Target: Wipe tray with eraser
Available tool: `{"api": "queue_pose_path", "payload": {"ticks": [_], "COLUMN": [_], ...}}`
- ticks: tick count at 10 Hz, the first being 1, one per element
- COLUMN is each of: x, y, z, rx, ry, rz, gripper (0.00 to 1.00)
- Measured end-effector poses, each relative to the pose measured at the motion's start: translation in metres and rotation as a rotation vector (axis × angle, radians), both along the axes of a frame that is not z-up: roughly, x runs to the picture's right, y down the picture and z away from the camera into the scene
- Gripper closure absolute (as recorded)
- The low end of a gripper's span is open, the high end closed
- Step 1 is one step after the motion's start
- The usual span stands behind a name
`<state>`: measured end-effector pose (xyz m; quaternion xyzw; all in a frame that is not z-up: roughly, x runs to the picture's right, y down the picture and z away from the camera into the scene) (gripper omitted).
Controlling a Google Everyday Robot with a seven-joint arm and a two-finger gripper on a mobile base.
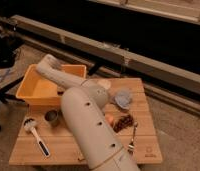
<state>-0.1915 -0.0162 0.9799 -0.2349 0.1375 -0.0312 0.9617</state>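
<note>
Clenched tight, the gripper [60, 91] sits low at the near right part of the tray [34, 95], mostly hidden behind the arm's forearm, so whether it pinches the eraser cannot be told from this single camera view; the eraser itself does not show anywhere, and only a small dark shape appears where the wrist meets the tray's near wall. That tray, a yellow-orange bin with raised walls, stands on the far left part of a wooden table [143, 150], its floor bare on the left side. The robot arm [90, 130], pale and bulky, rises from the bottom edge of the view, bends at an elbow near the middle of the table, then runs back and left over the tray's right side to its far left edge before folding down into the bin. Just in front of the tray on the table stands a small metal cup [51, 117], and to its left lies a white-headed dish brush [34, 133] with its dark handle pointing toward the near edge. Right of the arm rest a blue-grey sponge [123, 98], a reddish-brown lump [124, 122] beside a small orange thing [109, 119], and a metal utensil [132, 140] lying close to the table's right front.
</note>
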Motion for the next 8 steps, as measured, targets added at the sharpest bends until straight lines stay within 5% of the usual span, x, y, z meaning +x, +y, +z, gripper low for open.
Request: {"api": "queue_pose_path", "payload": {"ticks": [3, 8], "x": [-0.021, -0.069], "y": [0.023, 0.036], "z": [-0.016, -0.029], "rx": [-0.101, -0.151], "ry": [-0.131, -0.261], "rz": [-0.111, -0.17], "gripper": [0.86, 0.86]}}
